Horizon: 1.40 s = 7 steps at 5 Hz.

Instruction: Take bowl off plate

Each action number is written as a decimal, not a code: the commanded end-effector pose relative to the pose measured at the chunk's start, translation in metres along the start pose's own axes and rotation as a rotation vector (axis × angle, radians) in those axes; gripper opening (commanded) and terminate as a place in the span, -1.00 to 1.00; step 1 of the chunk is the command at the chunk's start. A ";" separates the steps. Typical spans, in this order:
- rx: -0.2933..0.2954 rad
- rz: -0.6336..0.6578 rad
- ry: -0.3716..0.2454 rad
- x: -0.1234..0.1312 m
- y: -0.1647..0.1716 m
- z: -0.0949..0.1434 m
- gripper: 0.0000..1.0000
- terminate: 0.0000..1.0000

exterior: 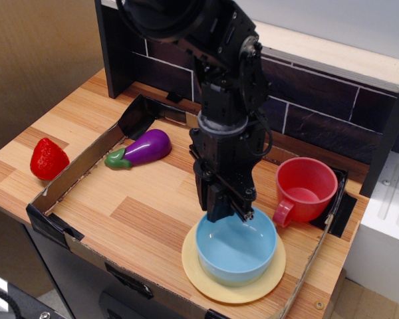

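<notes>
Claw [227, 214] straddles bowl [237, 247] rim, grip unclear; red cup [304, 189] crowds right.

A glossy black robot arm [219, 66] of bulky, rounded segments. A pale grey ring circles its wrist, black cables loop alongside, and its gripper [225, 206] is black.
</notes>
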State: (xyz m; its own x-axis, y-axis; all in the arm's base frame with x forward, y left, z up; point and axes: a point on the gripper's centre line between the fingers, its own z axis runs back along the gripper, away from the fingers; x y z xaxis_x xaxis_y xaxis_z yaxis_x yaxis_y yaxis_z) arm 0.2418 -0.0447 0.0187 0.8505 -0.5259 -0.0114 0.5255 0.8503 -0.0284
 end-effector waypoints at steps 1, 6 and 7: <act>-0.051 0.016 -0.011 0.003 0.011 0.024 -1.00 -1.00; 0.076 0.331 -0.137 0.033 0.093 0.032 -1.00 -1.00; 0.059 0.310 -0.130 0.032 0.082 0.032 -1.00 -1.00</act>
State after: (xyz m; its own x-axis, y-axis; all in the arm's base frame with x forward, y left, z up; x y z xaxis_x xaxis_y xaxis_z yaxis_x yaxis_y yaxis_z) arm 0.3098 -0.0008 0.0279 0.9693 -0.2352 0.0711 0.2358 0.9718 0.0003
